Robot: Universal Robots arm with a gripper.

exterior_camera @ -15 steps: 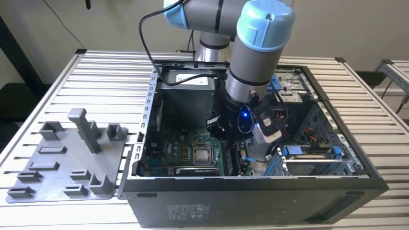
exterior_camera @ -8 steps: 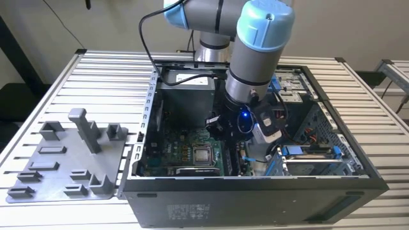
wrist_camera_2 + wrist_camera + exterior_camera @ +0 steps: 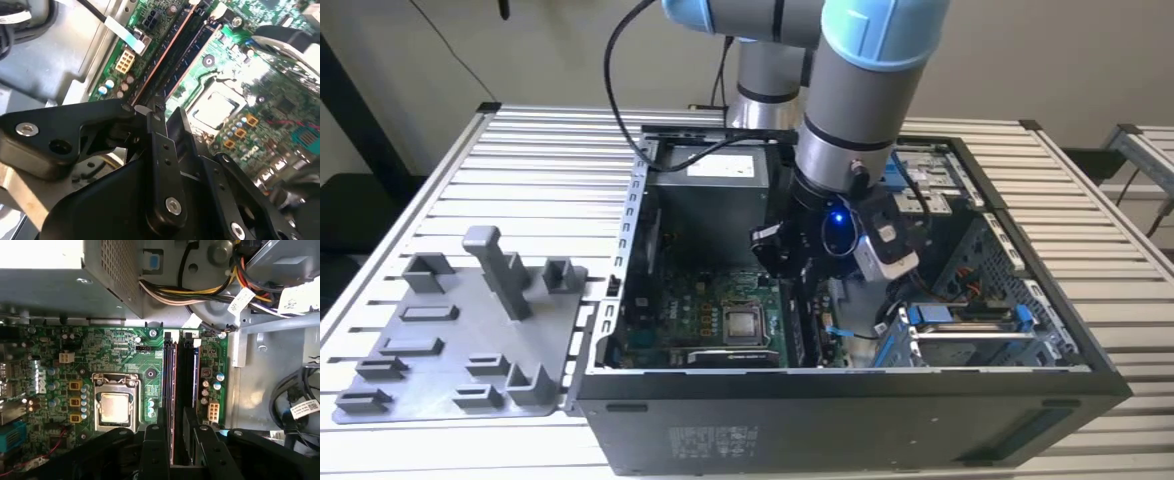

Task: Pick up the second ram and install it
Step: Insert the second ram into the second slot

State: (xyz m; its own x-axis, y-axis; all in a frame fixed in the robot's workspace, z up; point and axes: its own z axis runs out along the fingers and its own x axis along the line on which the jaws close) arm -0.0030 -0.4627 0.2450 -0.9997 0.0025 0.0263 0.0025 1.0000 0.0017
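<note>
My black hand [image 3: 172, 440] is down inside the open black metal computer case [image 3: 854, 385], which sits on the white slatted table [image 3: 520, 160]. Its fingers [image 3: 154, 450] are closed on the second ram, a long thin dark board [image 3: 171, 405]. The board stands on its edge at the black slots [image 3: 186, 375] on the green circuit board [image 3: 120, 350], beside the shiny square silver chip [image 3: 115, 407].

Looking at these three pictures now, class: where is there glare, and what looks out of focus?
First wrist view: the power supply top is washed out white. Second wrist view: the near black gripper linkage looks soft and the motherboard glints. Exterior view: evenly lit.
</note>
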